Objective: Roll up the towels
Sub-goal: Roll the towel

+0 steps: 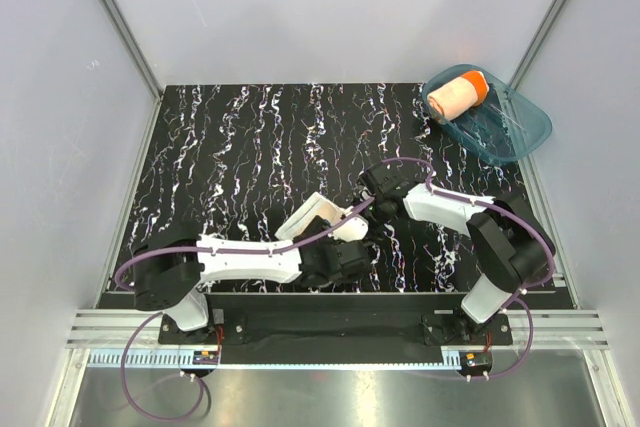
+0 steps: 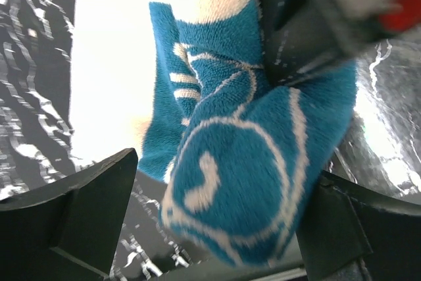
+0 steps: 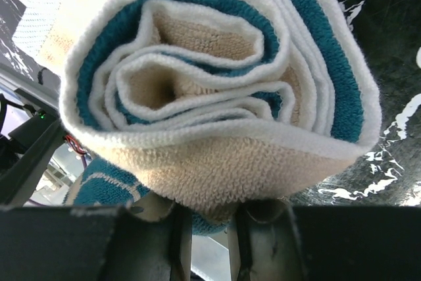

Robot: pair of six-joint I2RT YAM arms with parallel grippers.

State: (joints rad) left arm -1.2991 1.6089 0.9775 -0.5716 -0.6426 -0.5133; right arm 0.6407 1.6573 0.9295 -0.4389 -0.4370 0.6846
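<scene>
Orange towel (image 1: pixel 457 94) lies rolled in the tub (image 1: pixel 525 137), far right. Teal towel (image 3: pixel 217 77) is only partly rolled, at the middle of the table (image 1: pixel 250 147) between the arms. Right tool (image 3: pixel 207 228) is pinched onto one end, catching the outer layers only. Left tool (image 2: pixel 227 189) stands wide open about the other end, gripping nothing.

Risk: inner coils look loose. Lifting by that single pinch could let the roll sag, telescope or unwind. A misplaced left closure could snag a flap.
</scene>
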